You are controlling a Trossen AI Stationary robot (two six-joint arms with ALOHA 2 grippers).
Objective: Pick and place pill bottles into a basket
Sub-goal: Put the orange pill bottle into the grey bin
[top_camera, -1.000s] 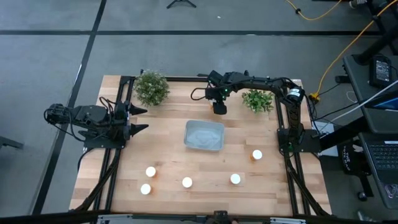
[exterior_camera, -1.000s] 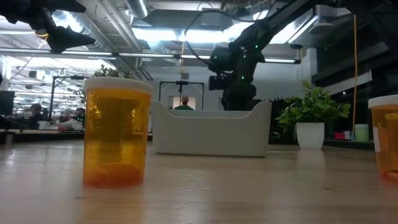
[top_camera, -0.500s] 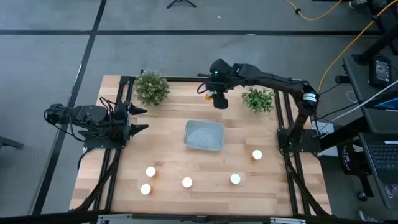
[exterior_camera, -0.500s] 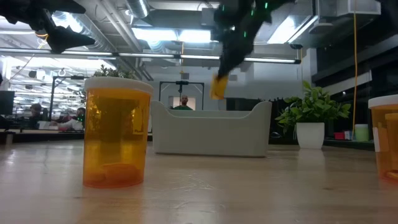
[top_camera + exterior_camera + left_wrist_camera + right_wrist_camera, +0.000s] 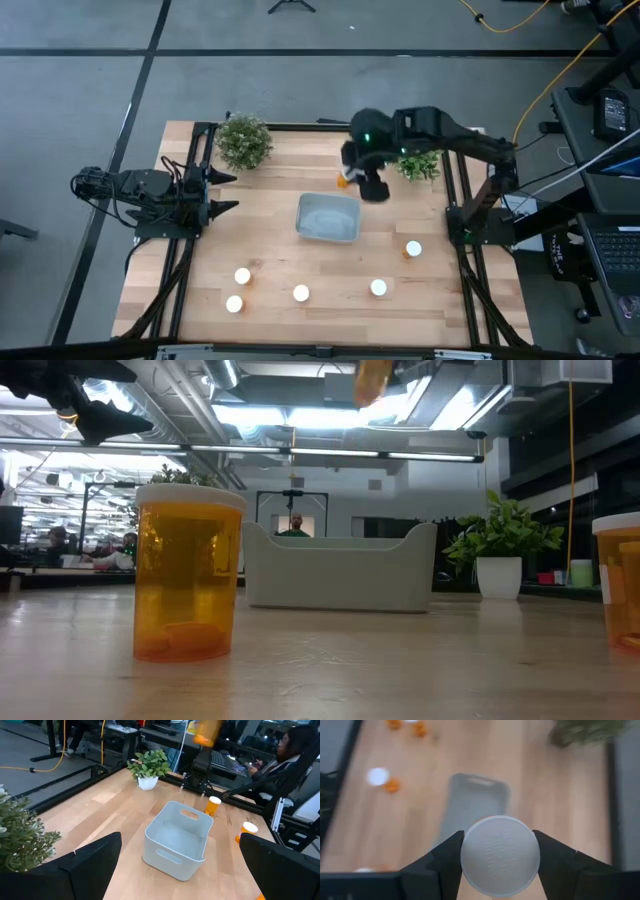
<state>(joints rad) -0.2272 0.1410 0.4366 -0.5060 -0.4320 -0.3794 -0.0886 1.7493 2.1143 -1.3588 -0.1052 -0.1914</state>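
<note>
My right gripper is shut on a pill bottle with an orange body and white cap, high over the far edge of the pale grey-blue basket. The bottle's orange body also shows at the top of the low view and in the left wrist view. Several more pill bottles stand upright on the table near its front edge, among them one on the left and one on the right. My left gripper is open and empty at the table's left side. My right gripper pinches the bottle between its two fingers, one on each side at the cap end. The fingers come from above, pointing down, and the white cap faces up toward the wrist. The bottle is lifted well clear of the table and basket.
Two green potted plants stand at the far edge, one on the left and one on the right, close to my right arm. In the low view a bottle stands close in front of the basket.
My right gripper has risen from the table near the far edge with the pill bottle, then moved toward the near edge, over the basket's far side. The bottle has gone from behind the basket to high above it.
</note>
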